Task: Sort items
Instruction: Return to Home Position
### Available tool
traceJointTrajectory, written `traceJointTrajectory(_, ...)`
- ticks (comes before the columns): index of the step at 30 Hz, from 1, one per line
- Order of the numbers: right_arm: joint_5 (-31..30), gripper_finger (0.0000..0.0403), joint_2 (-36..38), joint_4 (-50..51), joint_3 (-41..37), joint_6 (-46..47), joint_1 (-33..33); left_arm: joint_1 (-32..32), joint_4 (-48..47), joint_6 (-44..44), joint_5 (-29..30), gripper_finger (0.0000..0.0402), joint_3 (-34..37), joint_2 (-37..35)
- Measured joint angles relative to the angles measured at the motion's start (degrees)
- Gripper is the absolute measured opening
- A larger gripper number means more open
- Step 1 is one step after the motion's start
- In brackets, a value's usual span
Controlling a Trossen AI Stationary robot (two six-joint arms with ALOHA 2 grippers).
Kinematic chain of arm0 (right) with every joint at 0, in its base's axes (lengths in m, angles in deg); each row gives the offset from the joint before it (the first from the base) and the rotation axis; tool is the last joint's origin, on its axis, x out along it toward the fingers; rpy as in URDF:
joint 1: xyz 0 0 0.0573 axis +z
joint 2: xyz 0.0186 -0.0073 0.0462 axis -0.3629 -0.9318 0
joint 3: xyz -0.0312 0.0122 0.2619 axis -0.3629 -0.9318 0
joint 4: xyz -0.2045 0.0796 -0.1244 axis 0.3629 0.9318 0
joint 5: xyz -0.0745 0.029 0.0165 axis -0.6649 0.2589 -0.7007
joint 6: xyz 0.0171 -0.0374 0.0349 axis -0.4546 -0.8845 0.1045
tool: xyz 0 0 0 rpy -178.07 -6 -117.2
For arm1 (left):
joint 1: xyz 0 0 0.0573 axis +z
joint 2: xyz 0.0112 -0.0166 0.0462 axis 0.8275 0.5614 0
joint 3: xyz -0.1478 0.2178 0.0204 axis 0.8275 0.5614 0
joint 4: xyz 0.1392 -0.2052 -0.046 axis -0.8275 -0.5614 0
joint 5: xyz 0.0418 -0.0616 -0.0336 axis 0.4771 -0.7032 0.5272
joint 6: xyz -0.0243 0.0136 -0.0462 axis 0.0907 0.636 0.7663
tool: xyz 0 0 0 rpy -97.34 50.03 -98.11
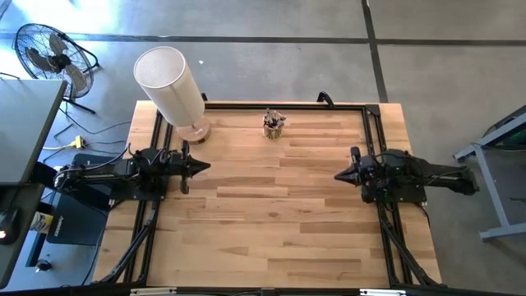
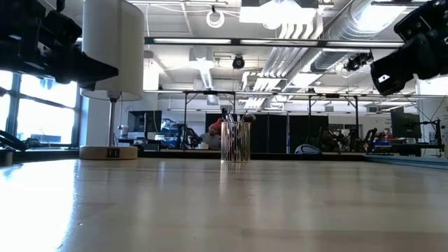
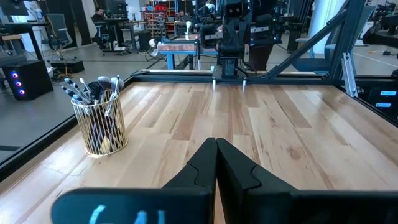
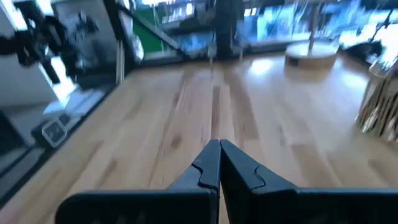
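- Makeup brushes [image 1: 274,117]: we find them all standing together, bristle tips up, inside a small ribbed cup [image 3: 102,130]. No brush lies loose on the tabletop [image 1: 271,222].
- Location of the cup: upright near the far edge of the tabletop, roughly midway across its width, well apart from both arms. In the low view the brush tips [image 2: 234,115] show just above the cup's rim.
- Left end effector [image 1: 205,167]: it hovers over the left part of the tabletop and points toward the centre. In its wrist view the two fingers [image 3: 205,165] are pressed flat against each other with no gap, and they hold nothing.
- Right end effector [image 1: 337,174]: it hovers over the right part of the tabletop, facing the left one across a bare stretch of wood. Its fingers [image 4: 208,165] likewise meet tip to tip and grip nothing.
- Other items: a large white cylinder [image 1: 168,82] on a round wooden base stands at the far left corner, just beyond the left arm. A floor fan [image 1: 49,49] stands off the tabletop to the left.
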Motion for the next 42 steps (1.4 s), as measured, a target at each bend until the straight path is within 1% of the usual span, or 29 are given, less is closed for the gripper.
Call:
traceJointTrajectory(1, -0.6, 0.0, 1.8, 0.3, -0.1, 0.1, 0.0, 0.0, 0.0, 0.0, 0.0, 0.0001, 0.0, 0.0)
traceJointTrajectory(3, -1.7, 0.0, 1.9, 0.9, 0.0, 0.4, 0.0, 0.0, 0.0, 0.0, 0.0, 0.0001, 0.0, 0.0)
traceJointTrajectory(10, -2.0, 0.0, 1.7, 0.3, -1.8, 1.4, 2.6, 0.0, 0.0, 0.0, -0.1, 0.0001, 0.0, 0.0)
traceJointTrajectory(13, -4.4, 0.0, 1.7, -0.2, -1.9, -0.3, 4.0, 0.0, 0.0, 0.0, -0.1, 0.0001, 0.0, 0.0)
traceJointTrajectory(15, -4.9, 0.0, 1.7, -0.2, -1.9, -2.2, 4.7, 0.0, 0.0, 0.0, -0.1, 0.0001, 0.0, 0.0)
traceJointTrajectory(24, -4.9, 0.0, 1.6, -0.1, -1.9, -3.4, 6.5, 0.0, 0.0, 0.0, -0.3, 0.0001, 0.0, 0.0)
traceJointTrajectory(30, -5.2, 0.0, 1.6, -0.1, -1.9, 1.2, 6.5, 0.0, 0.0, 0.0, -0.3, 0.0001, 0.0, 0.0)
traceJointTrajectory(42, -5.3, 0.0, 1.6, -0.1, -1.9, 1.5, 6.5, 0.0, 0.0, 0.0, -0.3, 0.0001, 0.0, 0.0)
